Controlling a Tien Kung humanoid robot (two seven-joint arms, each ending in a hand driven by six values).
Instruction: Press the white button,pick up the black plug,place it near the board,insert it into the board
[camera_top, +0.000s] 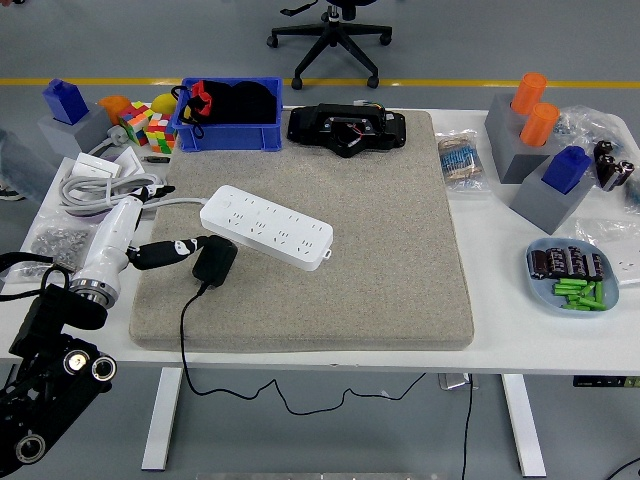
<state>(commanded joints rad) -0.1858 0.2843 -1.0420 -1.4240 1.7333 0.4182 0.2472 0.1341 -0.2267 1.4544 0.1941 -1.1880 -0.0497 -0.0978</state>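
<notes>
One white power strip (266, 227) lies on the grey mat (330, 250), w/ one black plug (214, 261) touching its near-left side, cord trailing off the desk (500, 290) edge toward me. Right of the mat: two orange cylinders (535, 105), one blue block (566, 168), one tray (570, 278) of green and dark pieces. My left hand (172, 247) reaches in low from the mat's left edge, forearm white, dark fingers stretched toward the plug's left side and just at it; can't tell if they grip it.
</notes>
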